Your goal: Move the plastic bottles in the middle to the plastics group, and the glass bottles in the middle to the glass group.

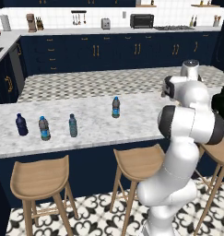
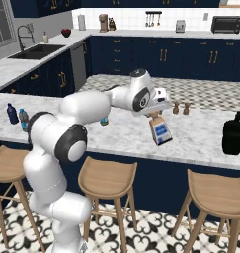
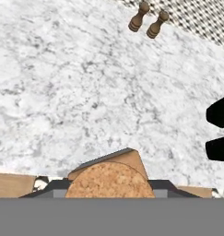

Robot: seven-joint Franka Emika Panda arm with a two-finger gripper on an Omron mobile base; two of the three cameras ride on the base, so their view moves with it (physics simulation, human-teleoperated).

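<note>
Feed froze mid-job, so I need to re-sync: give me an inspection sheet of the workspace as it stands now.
Surface: marble island counter, bare between the bottles.
Job's things: glass bottle with cork stopper, tilted, lifted above the counter. One water bottle stands alone mid-counter; another stands between the navy bottle and the teal bottle. Black bottle upright near the right end.
Clutter: two small wooden shakers on the counter.
Grippers: gripper shut on the glass bottle near its stopper; fingers visible.
Cables: nothing seen.
Surroundings: wooden stools along the island; sink, toaster, toaster oven on back counters.
</note>
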